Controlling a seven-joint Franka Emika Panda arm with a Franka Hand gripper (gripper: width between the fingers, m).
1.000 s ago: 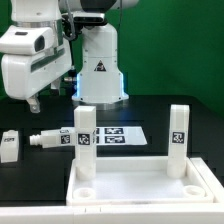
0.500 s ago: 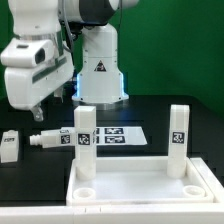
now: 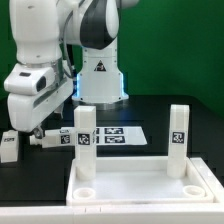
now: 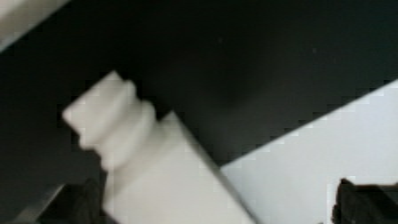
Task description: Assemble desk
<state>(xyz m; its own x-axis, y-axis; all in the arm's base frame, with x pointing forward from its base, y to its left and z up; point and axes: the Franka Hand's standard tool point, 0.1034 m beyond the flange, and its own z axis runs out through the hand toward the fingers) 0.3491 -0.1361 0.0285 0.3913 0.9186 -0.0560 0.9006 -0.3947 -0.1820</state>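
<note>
The white desk top (image 3: 140,190) lies at the front with two white tagged legs standing upright in it, one (image 3: 85,140) on the exterior view's left and one (image 3: 178,135) on its right. A third leg (image 3: 55,139) lies flat on the black table, left of the upright ones. A fourth leg (image 3: 8,146) lies at the far left. My gripper (image 3: 32,130) hangs tilted just above the threaded end of the lying leg, jaws open and empty. In the blurred wrist view the leg (image 4: 151,150) lies between my dark fingertips (image 4: 71,205), gripper (image 4: 217,208).
The marker board (image 3: 118,136) lies flat on the table behind the upright left leg. The robot's white base (image 3: 98,65) stands at the back. A blurred pale surface (image 4: 338,140) shows beside the leg in the wrist view.
My gripper has come down and slightly toward the exterior view's right, from well above the table to just over the lying leg. The parts have not moved.
</note>
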